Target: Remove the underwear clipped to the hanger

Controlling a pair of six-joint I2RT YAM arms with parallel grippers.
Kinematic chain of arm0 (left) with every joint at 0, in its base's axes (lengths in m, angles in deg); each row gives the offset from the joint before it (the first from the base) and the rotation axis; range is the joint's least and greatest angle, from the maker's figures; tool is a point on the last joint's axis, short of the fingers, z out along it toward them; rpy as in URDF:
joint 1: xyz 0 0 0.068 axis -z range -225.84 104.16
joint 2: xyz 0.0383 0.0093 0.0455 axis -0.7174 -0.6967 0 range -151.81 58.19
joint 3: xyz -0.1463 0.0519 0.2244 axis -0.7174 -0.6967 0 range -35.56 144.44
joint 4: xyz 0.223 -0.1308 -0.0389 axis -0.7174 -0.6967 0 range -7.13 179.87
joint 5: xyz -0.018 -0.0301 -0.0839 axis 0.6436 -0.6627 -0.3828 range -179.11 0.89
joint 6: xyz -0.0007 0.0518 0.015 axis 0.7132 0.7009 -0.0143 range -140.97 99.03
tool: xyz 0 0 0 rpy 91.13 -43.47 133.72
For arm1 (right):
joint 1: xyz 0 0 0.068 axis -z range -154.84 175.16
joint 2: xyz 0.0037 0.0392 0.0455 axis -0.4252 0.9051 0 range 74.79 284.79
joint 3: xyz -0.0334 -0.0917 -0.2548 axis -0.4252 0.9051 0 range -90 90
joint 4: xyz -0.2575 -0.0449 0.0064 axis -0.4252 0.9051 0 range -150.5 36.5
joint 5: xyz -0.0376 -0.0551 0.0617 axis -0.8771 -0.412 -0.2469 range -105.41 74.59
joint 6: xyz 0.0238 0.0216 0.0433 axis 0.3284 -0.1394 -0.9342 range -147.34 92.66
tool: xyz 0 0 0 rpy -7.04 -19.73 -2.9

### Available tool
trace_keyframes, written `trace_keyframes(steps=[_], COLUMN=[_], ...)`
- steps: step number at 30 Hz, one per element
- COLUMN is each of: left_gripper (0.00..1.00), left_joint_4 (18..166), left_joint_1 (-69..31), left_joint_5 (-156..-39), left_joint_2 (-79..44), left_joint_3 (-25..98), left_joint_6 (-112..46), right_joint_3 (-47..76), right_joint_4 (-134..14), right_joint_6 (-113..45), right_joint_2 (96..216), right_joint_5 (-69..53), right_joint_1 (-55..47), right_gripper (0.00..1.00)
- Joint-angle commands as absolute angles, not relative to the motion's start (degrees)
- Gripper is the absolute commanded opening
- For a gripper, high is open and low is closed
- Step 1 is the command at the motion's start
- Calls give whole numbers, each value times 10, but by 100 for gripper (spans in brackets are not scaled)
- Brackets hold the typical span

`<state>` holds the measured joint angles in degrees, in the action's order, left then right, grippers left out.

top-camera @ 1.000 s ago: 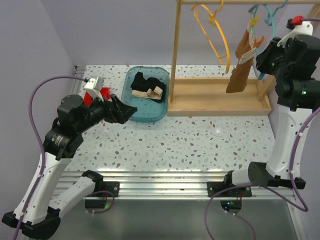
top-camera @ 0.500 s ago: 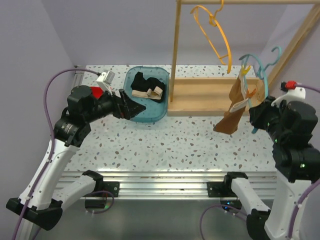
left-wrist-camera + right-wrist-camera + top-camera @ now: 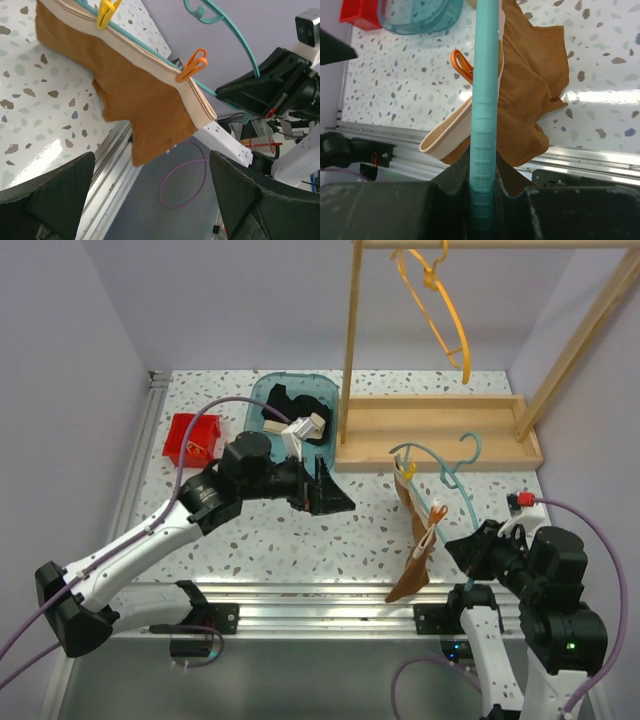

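Since half a second ago, my right arm has carried the teal hanger [image 3: 438, 457] down and toward the near table edge. My left arm has swung from the tub toward the middle.

The rust-brown underwear [image 3: 135, 100] hangs from that hanger, just left of the right claw [image 3: 482, 180]. A yellow clip [image 3: 106, 10] and an orange clip [image 3: 192, 62] pin it along its pale band. The right claw is pressed together on the hanger's teal bar.

The left claw [image 3: 333, 490] is spread wide, holds nothing, and faces the brown garment with a gap between them. Behind the left claw, the black underwear [image 3: 285, 405] lies in the teal tub [image 3: 262, 390], with a red box [image 3: 185, 435] further left. An orange hanger [image 3: 445, 315] hangs on the wooden rack [image 3: 430, 435] beyond.
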<state>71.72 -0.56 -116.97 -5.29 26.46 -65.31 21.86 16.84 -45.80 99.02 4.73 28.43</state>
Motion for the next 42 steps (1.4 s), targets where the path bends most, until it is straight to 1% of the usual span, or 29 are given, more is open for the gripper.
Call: trace_keyframes(steps=[1, 6, 8, 13, 18, 21, 22, 27, 31, 34, 42], left_gripper=[100, 99, 97, 96, 95, 95, 94, 94, 93, 92, 82], left_joint_4=[796, 795, 788, 712, 683, 657, 649, 625, 621, 626, 655], left_joint_1=[35, 108, 136, 164, 172, 174, 174, 182, 187, 189, 192], left_joint_5=[-1118, -1042, -1007, -947, -936, -943, -946, -946, -947, -949, -947], left_joint_2=[-86, -175, -217, -297, -346, -389, -414, -467, -482, -472, -443], left_joint_3=[289, 347, 390, 500, 544, 593, 605, 672, 689, 666, 601], left_joint_6=[-711, -747, -755, -767, -782, -784, -783, -784, -782, -784, -791], right_joint_3=[236, 252, 253, 236, 206, 201, 199, 187, 174, 168, 151], right_joint_4=[139, 129, 126, 130, 150, 150, 148, 147, 157, 160, 160], right_joint_6=[-477, -483, -486, -484, -466, -461, -461, -456, -452, -448, -448], right_joint_2=[968, 950, 952, 963, 983, 989, 992, 1003, 1009, 1015, 1031], right_joint_5=[139, 139, 137, 110, 60, 45, 42, 38, 16, 9, -20], right_joint_1=[283, 283, 283, 283, 283, 281, 281, 280, 275, 274, 273], right_gripper=[0, 0, 0, 0, 0, 0, 0, 0, 0, 0, 0])
